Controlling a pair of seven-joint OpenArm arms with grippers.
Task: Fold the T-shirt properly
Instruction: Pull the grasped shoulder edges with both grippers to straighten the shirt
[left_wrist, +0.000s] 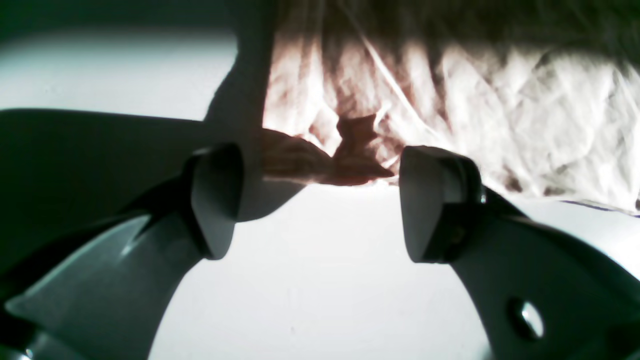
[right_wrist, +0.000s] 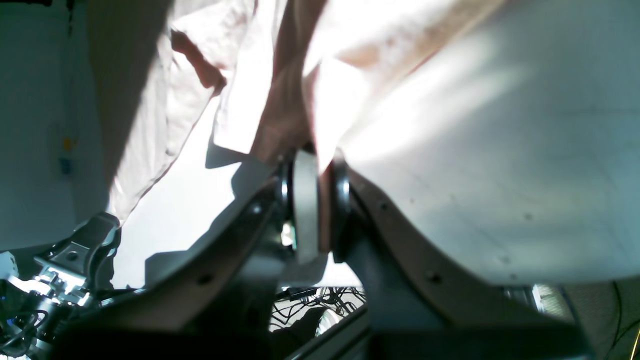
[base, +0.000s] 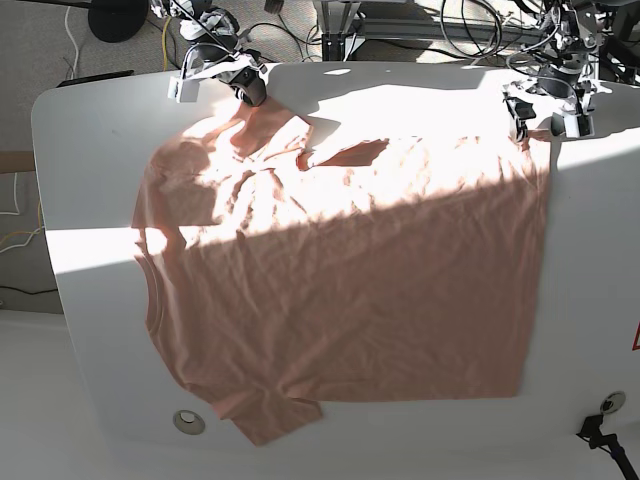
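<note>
Left gripper is gaping wide at the T-shirt hem, holding nothing, right gripper is pinching a sleeve fold, and from the base view the thin, limp cloth is sprawling across the table, likely best grasped at hems.

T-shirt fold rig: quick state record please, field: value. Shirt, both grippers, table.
shirt: T-shirt spread flat on the table, wrinkled, not yet folded
shirt edge: far edge bunched near the sleeve
left gripper: open, jaws straddling a cloth corner, not clamped
right gripper: shut on T-shirt, cloth pinched between the pads
lighting: hard sun band across the far half
</note>
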